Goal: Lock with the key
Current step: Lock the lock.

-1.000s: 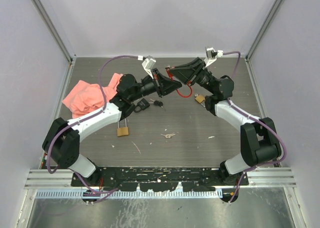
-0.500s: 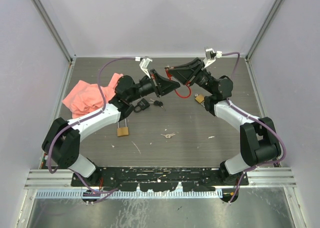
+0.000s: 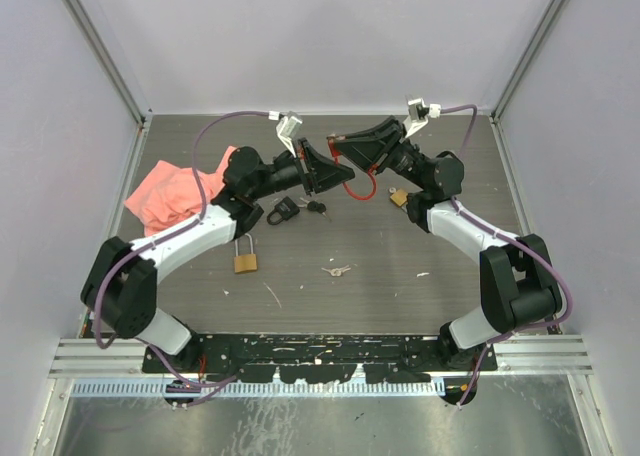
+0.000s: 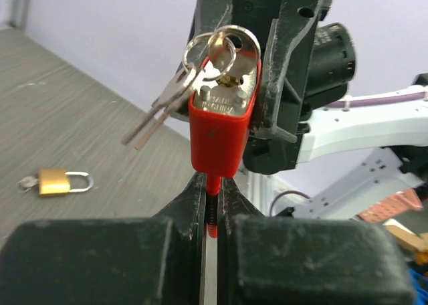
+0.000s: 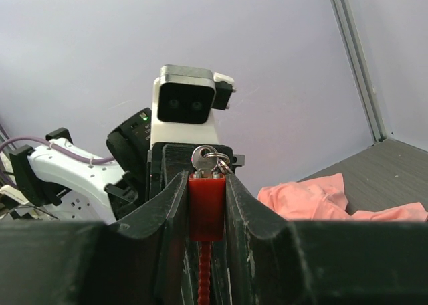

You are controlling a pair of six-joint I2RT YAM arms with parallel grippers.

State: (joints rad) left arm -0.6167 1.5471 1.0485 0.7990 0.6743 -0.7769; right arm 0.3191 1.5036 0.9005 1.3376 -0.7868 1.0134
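Left wrist view: the red padlock (image 4: 217, 128), a glossy rectangular block, hangs in the air over the back middle of the tabletop (image 3: 420, 306), with its keyway face turned to the lens. A silver key (image 4: 232, 51) sits in the keyway. A wire ring (image 4: 198, 49) through the key carries spare keys (image 4: 157, 121) that dangle to one side. The right tool (image 5: 206, 179) is clenched on the block's flat sides with scuffed matte-black fingers (image 5: 172, 208). The left tool (image 4: 212, 188) is clenched on the thin, ribbed red shackle cable (image 4: 212, 215) just below the block.

One brass padlock (image 3: 399, 196) lies on the tabletop beside the right arm, and a second brass padlock (image 3: 246, 263) lies near the left forearm. A black padlock (image 3: 284, 211) lies under the left tool, and a loose pair of small keys (image 3: 336, 270) lies nearer the front. A crumpled salmon cloth (image 3: 175, 194) is heaped at the left edge. The two arms arch toward each other and meet tip to tip, boxing in the lock.

The dark, wood-grained boards end at pale walls framed by aluminium rails (image 3: 100, 46). The barest stretch lies at the front, between the bases.
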